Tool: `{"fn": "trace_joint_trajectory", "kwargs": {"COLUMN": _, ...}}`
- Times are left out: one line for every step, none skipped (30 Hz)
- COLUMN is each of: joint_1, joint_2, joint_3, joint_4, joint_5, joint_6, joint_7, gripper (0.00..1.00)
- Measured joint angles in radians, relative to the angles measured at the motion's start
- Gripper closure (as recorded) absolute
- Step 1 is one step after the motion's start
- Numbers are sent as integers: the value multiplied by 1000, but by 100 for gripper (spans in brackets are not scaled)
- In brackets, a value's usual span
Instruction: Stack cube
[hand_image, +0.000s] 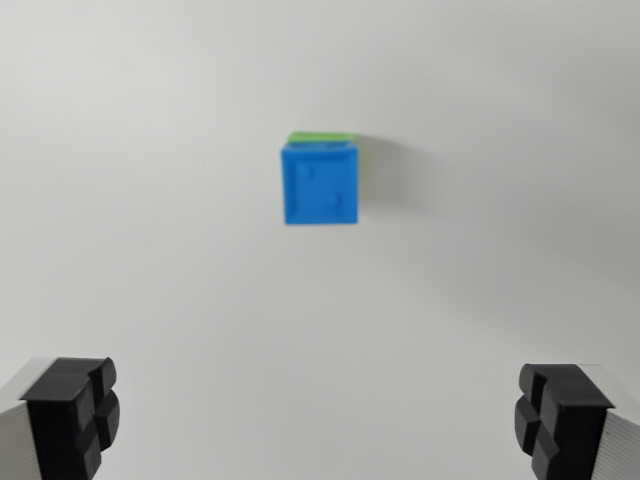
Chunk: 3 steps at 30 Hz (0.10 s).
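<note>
A blue cube (320, 184) sits on top of a green cube (322, 138), of which only a thin strip shows along the blue cube's far edge. The stack stands on a white surface, a little above the middle of the wrist view. My gripper (318, 420) is well above the stack and apart from it. Its black fingertips (75, 410) show at the bottom corners of the picture, spread wide with nothing between them.
The white surface (150, 250) fills the whole view. A soft shadow (400, 180) falls to the wrist view's right of the stack.
</note>
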Motion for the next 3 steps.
{"fn": "trace_joint_trajectory", "kwargs": {"joint_1": 0, "joint_2": 0, "joint_3": 0, "joint_4": 0, "joint_5": 0, "joint_6": 0, "joint_7": 0, "gripper": 0}}
{"fn": "trace_joint_trajectory", "kwargs": {"joint_1": 0, "joint_2": 0, "joint_3": 0, "joint_4": 0, "joint_5": 0, "joint_6": 0, "joint_7": 0, "gripper": 0}}
{"fn": "trace_joint_trajectory", "kwargs": {"joint_1": 0, "joint_2": 0, "joint_3": 0, "joint_4": 0, "joint_5": 0, "joint_6": 0, "joint_7": 0, "gripper": 0}}
